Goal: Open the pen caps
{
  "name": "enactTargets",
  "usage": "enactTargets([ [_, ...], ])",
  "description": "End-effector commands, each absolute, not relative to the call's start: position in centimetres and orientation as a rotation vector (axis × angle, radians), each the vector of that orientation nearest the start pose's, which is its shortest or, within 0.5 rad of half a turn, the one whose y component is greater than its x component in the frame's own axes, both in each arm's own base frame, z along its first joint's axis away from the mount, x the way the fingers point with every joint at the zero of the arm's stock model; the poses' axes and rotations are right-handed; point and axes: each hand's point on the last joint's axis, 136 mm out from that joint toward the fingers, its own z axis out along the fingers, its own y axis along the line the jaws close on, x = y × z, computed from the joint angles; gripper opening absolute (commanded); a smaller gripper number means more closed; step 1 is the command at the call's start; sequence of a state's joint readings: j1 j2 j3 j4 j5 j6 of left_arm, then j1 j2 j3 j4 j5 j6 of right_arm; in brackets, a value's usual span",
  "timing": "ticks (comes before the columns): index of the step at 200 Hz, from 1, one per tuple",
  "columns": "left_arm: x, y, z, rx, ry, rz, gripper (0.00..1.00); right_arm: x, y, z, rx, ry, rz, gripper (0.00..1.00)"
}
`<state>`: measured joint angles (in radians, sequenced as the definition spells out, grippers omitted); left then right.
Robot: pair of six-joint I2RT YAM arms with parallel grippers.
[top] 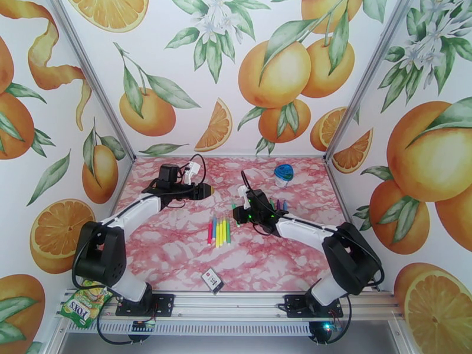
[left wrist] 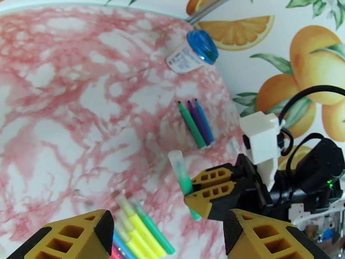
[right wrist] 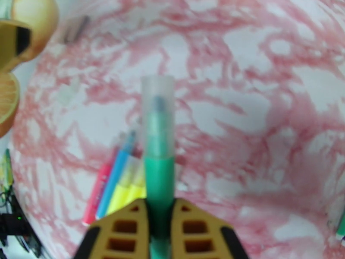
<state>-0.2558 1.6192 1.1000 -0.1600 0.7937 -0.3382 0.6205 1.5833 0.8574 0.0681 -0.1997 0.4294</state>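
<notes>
Above the worktop (top: 171, 258), the right gripper (right wrist: 159, 212) clamps a green pen (right wrist: 158, 178), clear cap (right wrist: 158, 108) on; the left gripper (top: 203, 190) gapes empty beside it, capped pens (top: 219, 231) below, blue-lidded container (top: 284, 174) beyond.

Clr plastic cap (right wrist: 158, 93); smooth tbl (top: 177, 255).

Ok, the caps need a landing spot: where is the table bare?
Free: the near strip between the pen row and the small card, and the far edge between the left gripper and the blue-lidded container. Crowded: the middle, where the right gripper holds a green pen near three other pens.
</notes>
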Motion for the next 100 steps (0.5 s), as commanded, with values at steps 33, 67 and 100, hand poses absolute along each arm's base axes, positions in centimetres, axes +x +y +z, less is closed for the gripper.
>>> enactTargets([
  [33, 38.1, -25.9, 20.7, 0.47, 2.172, -1.306, 0.67, 33.8, 30.2, 16.1, -0.395, 2.106, 0.916, 0.05],
  [67, 37.9, -27.2, 20.7, 0.502, 2.174, -1.333, 0.65, 33.7, 31.0, 17.1, -0.427, 2.067, 0.95, 0.06],
  [100, 37.6, -28.3, 20.5, 0.536, 2.178, -1.354, 0.63, 33.4, 31.8, 17.5, -0.46, 2.051, 0.964, 0.05],
])
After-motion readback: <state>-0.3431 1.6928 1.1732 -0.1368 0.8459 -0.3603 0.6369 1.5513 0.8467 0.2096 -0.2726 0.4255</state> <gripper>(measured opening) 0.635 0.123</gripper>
